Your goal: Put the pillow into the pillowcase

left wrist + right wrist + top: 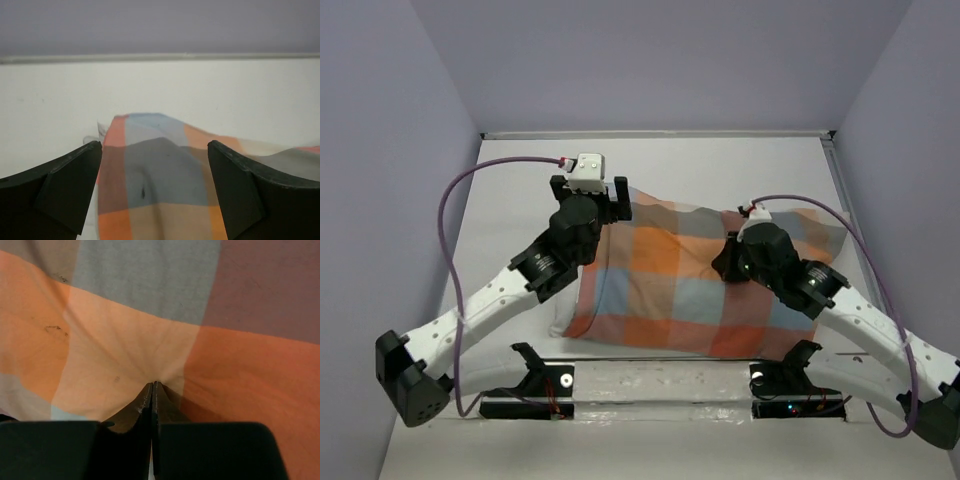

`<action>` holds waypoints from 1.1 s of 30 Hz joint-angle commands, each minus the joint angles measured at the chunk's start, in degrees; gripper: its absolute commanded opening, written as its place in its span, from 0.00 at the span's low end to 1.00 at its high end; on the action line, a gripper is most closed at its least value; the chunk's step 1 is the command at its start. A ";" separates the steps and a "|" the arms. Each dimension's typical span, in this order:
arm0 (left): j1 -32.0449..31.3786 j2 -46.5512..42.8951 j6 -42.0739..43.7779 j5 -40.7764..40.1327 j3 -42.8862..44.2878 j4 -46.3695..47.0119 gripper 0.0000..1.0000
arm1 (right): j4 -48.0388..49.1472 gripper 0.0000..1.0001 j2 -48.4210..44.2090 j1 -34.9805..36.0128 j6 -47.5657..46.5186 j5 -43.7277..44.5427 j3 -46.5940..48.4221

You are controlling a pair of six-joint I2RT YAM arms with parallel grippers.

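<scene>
My right gripper (152, 387) pressed together, pinching checked pillowcase (660, 290) fabric; my left gripper (154, 150) spread above pillowcase far-left corner

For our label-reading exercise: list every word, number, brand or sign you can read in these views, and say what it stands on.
None can be read in any view.
The pillowcase shows only checks and a few small dark specks, no print.
The left gripper, right gripper and table carry no legible marking.
</scene>
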 commanded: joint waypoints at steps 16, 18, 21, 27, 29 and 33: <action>20.54 -0.02 -22.35 30.92 -30.08 12.27 0.02 | 21.69 0.63 21.10 -20.19 0.07 -18.28 -1.20; 20.45 -5.80 -23.32 31.36 -33.50 11.39 0.00 | 24.44 0.63 28.65 -20.22 -3.09 -21.85 10.59; 19.41 -13.45 -26.30 34.69 -37.54 10.60 0.00 | 20.77 0.62 45.17 -20.22 -6.35 -35.52 32.54; 5.64 -22.70 -31.40 31.20 -41.25 10.77 0.00 | 2.25 0.78 66.55 -11.80 -12.59 -34.79 73.00; 2.29 -23.94 -33.51 30.75 -41.25 11.56 0.22 | 0.11 0.84 67.71 -11.78 -12.16 -33.65 76.91; -2.31 -25.61 -33.43 31.80 -37.14 11.48 0.73 | -1.13 0.88 58.27 -11.78 -14.08 -27.94 72.40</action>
